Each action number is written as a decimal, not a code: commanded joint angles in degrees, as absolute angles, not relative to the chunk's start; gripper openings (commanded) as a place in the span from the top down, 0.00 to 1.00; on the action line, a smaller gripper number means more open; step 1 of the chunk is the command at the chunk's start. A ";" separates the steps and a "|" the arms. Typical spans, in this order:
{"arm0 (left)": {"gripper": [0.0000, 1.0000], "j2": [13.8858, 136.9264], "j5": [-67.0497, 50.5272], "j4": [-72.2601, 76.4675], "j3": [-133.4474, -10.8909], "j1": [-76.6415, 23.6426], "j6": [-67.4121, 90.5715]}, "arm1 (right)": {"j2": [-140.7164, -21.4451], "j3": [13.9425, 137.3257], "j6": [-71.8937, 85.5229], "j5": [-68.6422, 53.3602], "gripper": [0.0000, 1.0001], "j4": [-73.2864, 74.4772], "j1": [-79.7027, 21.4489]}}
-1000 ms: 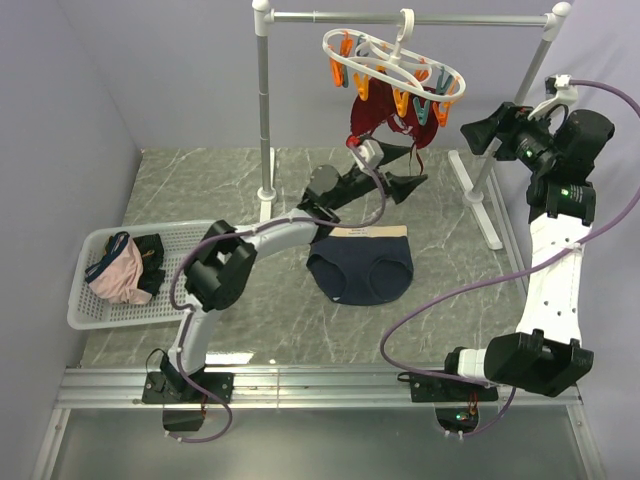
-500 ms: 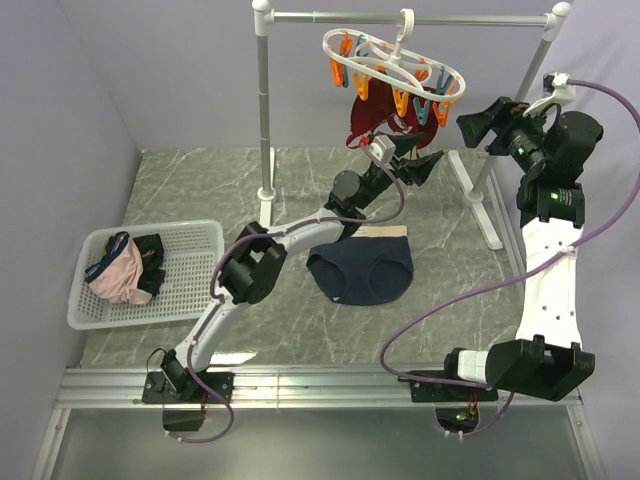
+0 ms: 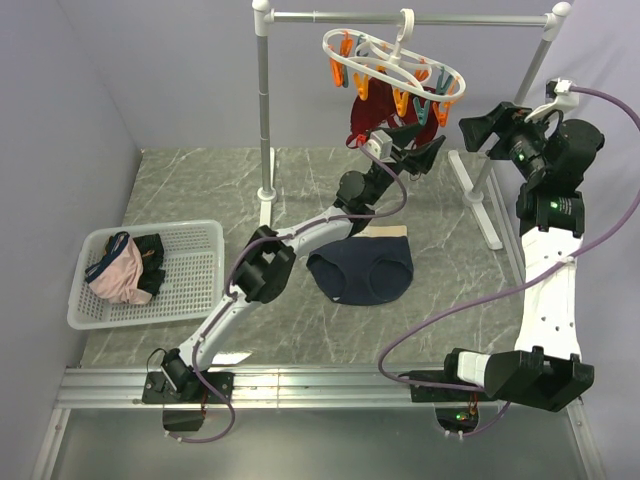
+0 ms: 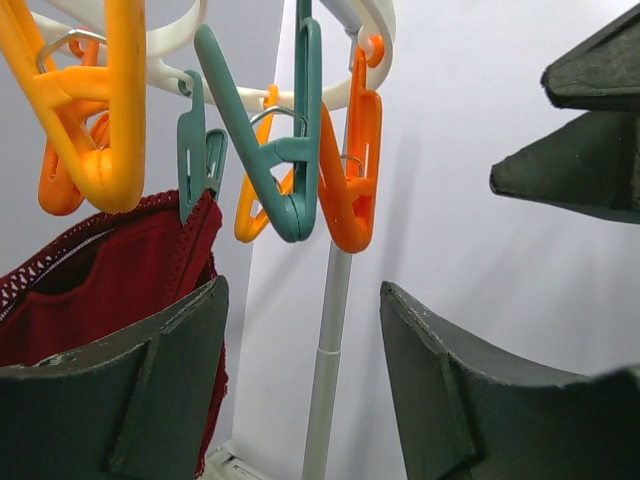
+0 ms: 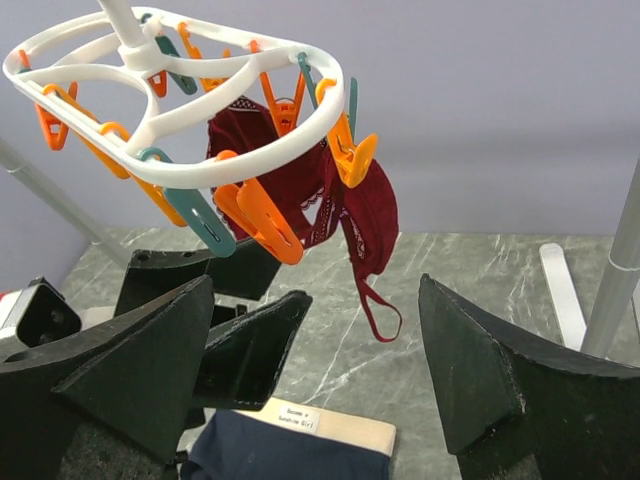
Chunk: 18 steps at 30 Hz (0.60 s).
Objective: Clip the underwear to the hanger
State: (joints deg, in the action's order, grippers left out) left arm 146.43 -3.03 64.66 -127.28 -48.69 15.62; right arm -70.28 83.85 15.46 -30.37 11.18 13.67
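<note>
While the navy underwear (image 3: 362,268) lay flat on the desk (image 3: 200,190), well below the hanger (image 5: 250,165), my left claw (image 4: 300,300) and right claw (image 5: 315,290) both hung spread and empty beside its clips. Done well, I judged, the step meant staying up at the hanger and finishing the clipping of the maroon underwear there.

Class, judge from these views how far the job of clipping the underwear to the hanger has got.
Done: the maroon underwear already hangs from the hanger, at least partly clipped. In hand: the left gripper and right gripper are both raised beside the hanger, jaws open and empty. Left: the maroon underwear is already up at the hanger, so only its clipping must be finished.
</note>
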 commanded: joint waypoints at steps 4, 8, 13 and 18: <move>0.34 149.50 -2.02 67.59 -135.78 -49.83 17.58 | -66.97 84.28 13.54 -29.53 0.11 10.63 13.45; 0.34 151.34 -1.41 66.98 -138.33 -50.45 17.40 | -66.97 85.16 13.19 -29.62 0.11 11.60 13.45; 0.36 152.31 -0.18 66.97 -141.24 -50.98 18.19 | -66.97 86.13 12.83 -29.53 0.11 12.48 13.45; 0.45 152.67 -0.18 67.50 -141.94 -50.89 18.54 | -66.53 86.40 12.57 -29.18 0.11 13.53 13.53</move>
State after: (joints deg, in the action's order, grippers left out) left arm 151.89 -1.15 64.97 -138.96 -50.76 17.45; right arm -68.16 83.99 13.52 -29.58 13.41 13.67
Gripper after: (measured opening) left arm 0.576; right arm 0.894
